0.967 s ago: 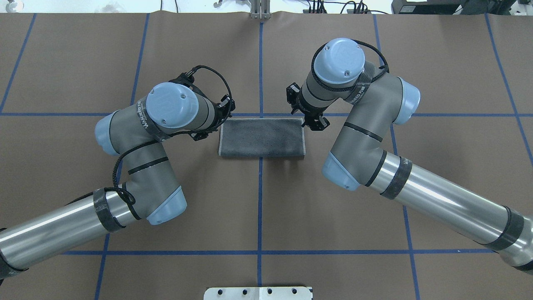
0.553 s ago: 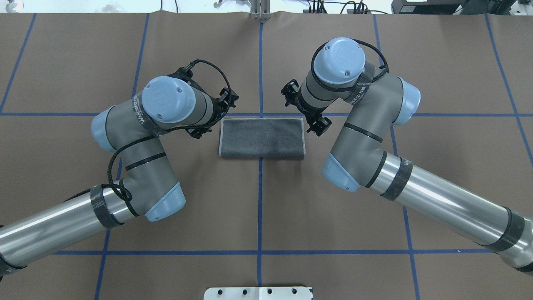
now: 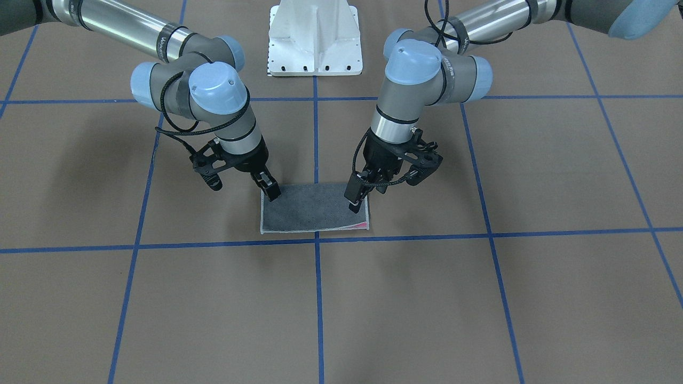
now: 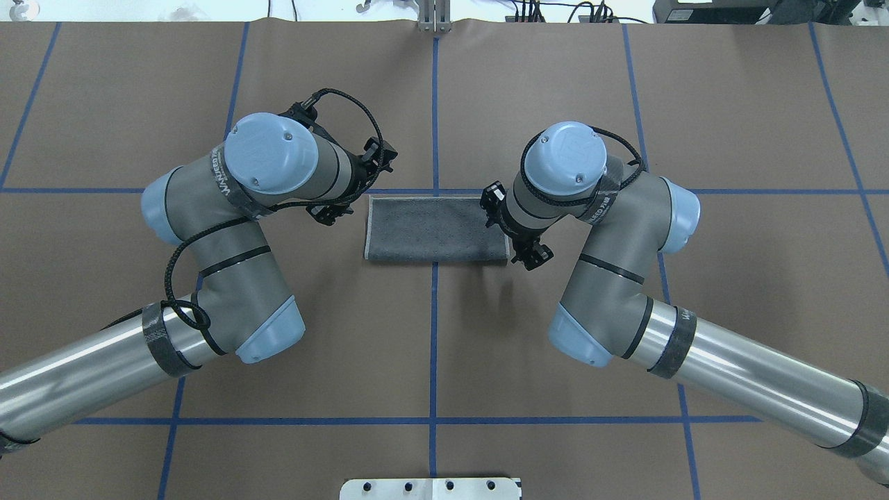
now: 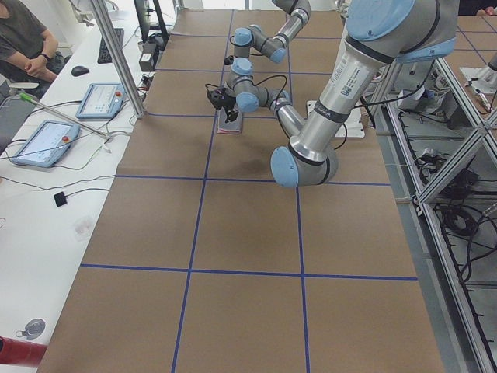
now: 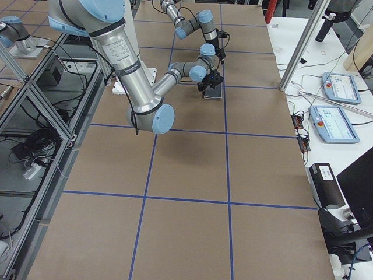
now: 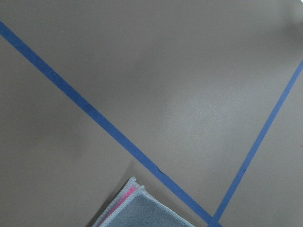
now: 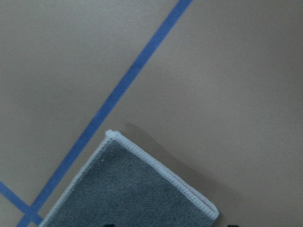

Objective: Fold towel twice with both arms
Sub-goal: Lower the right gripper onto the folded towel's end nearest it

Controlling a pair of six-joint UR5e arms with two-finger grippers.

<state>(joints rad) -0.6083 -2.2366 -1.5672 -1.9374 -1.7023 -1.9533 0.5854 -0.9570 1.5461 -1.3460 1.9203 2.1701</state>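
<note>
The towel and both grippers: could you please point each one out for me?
towel (image 4: 427,229), overhead view, middle of its grey top face.
left gripper (image 3: 354,201), front-facing view, at its fingertips.
right gripper (image 3: 271,191), front-facing view, at its fingertips.

towel (image 4: 434,229): nubby matt terry cloth, stitched pale edge | table cover (image 4: 104,104): smooth matt brown paper | tape lines (image 4: 433,347): slight sheen | left arm tube (image 4: 76,382), right arm tube (image 4: 764,375): polished glossy metal | joint cap (image 4: 267,153): smooth satin plastic
</note>
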